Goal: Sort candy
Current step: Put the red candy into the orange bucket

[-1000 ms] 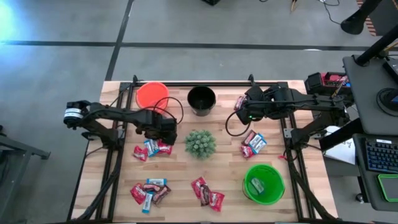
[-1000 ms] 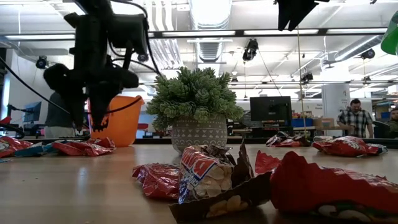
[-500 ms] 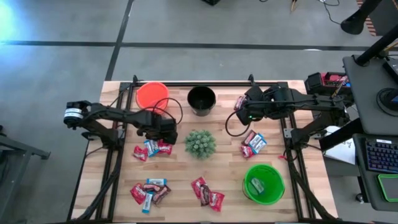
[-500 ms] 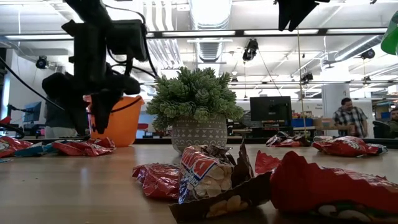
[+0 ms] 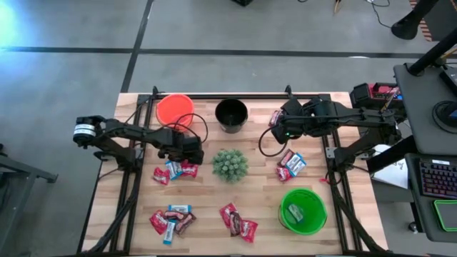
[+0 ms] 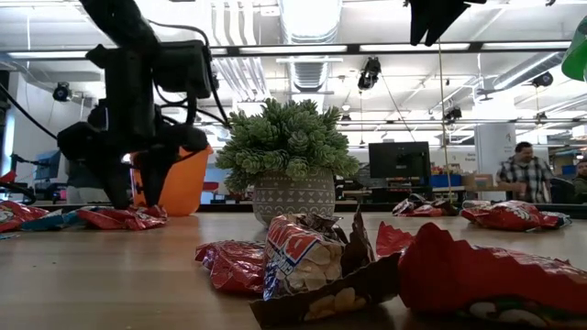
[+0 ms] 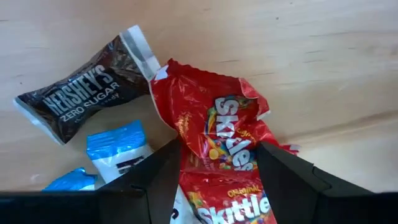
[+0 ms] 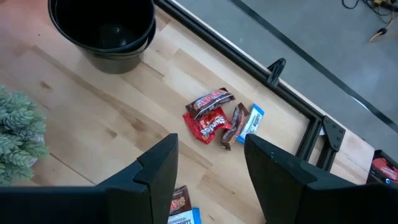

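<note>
My left gripper (image 5: 186,157) is open and low over a candy pile (image 5: 173,170) left of the plant. In the left wrist view its fingers (image 7: 158,171) stand on either side of a red Skittles packet (image 7: 214,134). A dark brown Hershey's packet (image 7: 81,93) and a light blue packet (image 7: 118,146) lie flat on the wood beside it. My right gripper (image 8: 211,180) is open and raised high above the table's far right part. Under it lies a small candy group (image 8: 221,118). My left gripper comes from above, pointing down, with its open fingers (image 6: 154,188) on either side of the red Skittles packet's upper half (image 7: 205,149). The packet lies flat on the table. Whether the fingers touch it, I cannot tell.
Three buckets stand on the table: an orange-red one (image 5: 175,108) and a black one (image 5: 231,114) at the far side, a green one (image 5: 303,209) near right. A spiky green plant ball (image 5: 230,164) sits mid-table. More candy groups lie at the right (image 5: 291,164) and near edge (image 5: 171,220), (image 5: 238,221).
My left gripper has come down toward the candy pile left of the plant; in the low view its fingers have dropped from above the packets to their level.
</note>
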Controlling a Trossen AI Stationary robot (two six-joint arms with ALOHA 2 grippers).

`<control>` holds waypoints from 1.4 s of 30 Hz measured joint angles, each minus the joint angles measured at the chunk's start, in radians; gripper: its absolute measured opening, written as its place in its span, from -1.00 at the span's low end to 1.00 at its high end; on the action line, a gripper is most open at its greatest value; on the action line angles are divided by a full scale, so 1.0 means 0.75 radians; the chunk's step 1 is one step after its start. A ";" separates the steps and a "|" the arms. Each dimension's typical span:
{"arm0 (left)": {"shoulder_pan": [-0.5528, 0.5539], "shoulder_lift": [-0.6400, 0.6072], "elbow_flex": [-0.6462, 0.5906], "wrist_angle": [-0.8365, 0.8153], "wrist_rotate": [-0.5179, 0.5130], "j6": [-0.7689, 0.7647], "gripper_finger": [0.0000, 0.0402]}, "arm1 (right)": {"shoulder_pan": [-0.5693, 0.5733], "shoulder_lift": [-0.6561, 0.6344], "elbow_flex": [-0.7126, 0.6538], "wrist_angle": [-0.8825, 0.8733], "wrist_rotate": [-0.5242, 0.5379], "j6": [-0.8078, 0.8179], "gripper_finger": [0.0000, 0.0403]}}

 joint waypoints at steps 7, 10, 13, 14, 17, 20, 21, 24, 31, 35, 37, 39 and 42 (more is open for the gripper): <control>0.001 0.001 -0.016 0.035 -0.034 0.000 -0.30 | 0.000 0.000 0.000 0.005 0.000 0.000 -0.12; 0.003 0.001 -0.028 0.039 -0.038 -0.001 -0.52 | 0.000 0.000 0.000 0.005 0.000 0.000 -0.12; 0.003 -0.003 -0.056 0.064 -0.038 -0.014 -0.71 | 0.000 0.000 0.000 0.005 0.000 0.000 -0.12; 0.003 -0.004 -0.065 0.072 -0.038 -0.025 -0.77 | 0.000 0.000 0.000 0.005 0.000 0.000 -0.12; 0.003 -0.004 -0.077 0.094 -0.038 -0.036 -0.93 | 0.000 0.000 0.000 0.006 0.000 0.000 -0.12; 0.002 -0.003 -0.076 0.097 -0.052 -0.017 -0.97 | 0.000 0.000 0.000 0.006 0.000 -0.001 -0.12; 0.002 -0.003 -0.075 0.097 -0.054 -0.005 -0.98 | 0.000 0.000 0.000 0.006 0.001 -0.001 -0.12; 0.002 -0.002 -0.070 0.096 -0.059 0.009 -0.99 | 0.000 0.000 0.000 0.006 0.000 -0.001 -0.12; -0.001 -0.008 0.005 0.094 -0.072 0.108 -1.00 | 0.000 0.000 0.000 0.006 0.001 -0.001 -0.12; -0.001 -0.015 0.038 0.070 -0.071 0.136 -1.00 | 0.000 0.000 0.000 0.006 0.001 -0.001 -0.12; -0.001 -0.021 0.054 0.046 -0.071 0.142 -1.00 | 0.000 0.000 0.000 0.006 0.001 -0.001 -0.12; -0.001 -0.030 0.065 0.005 -0.070 0.151 -1.00 | 0.000 0.000 0.000 0.006 0.001 -0.001 -0.12; -0.001 -0.055 0.087 -0.033 -0.070 0.172 -1.00 | 0.000 0.000 0.000 0.006 0.001 -0.001 -0.12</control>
